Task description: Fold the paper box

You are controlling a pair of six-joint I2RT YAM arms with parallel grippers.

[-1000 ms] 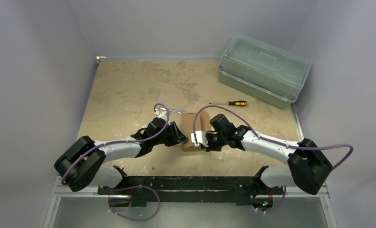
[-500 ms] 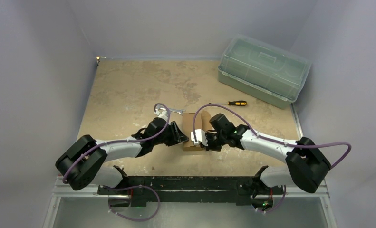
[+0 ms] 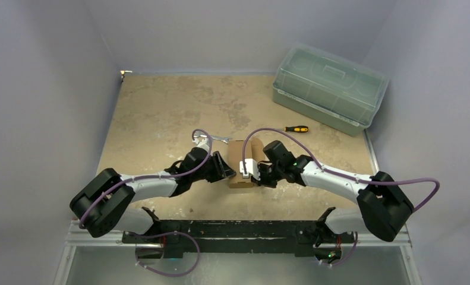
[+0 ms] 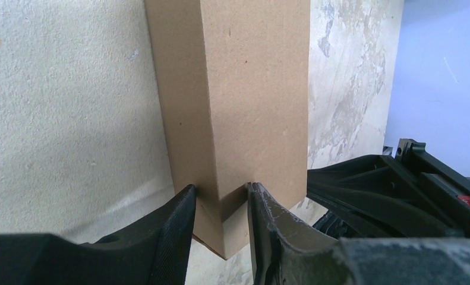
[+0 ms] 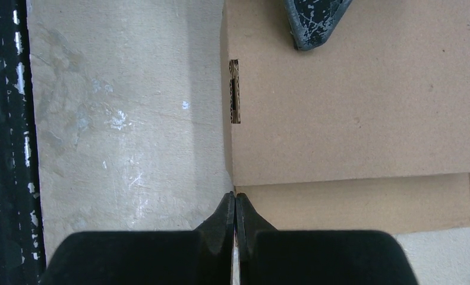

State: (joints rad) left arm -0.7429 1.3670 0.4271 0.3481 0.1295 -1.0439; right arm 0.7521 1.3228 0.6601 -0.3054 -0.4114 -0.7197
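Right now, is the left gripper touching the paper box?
Touching. The left wrist view shows the left gripper pinching the paper box at its near corner, both fingers pressed against the cardboard with no gap.

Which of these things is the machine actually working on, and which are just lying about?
In use: cardboard box, gripped by the left tool, right tool at its edge.
Lying about: screwdriver, wrench, lidded plastic bin.

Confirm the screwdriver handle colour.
Screwdriver handle: yellow with black, best seen in the top external view.
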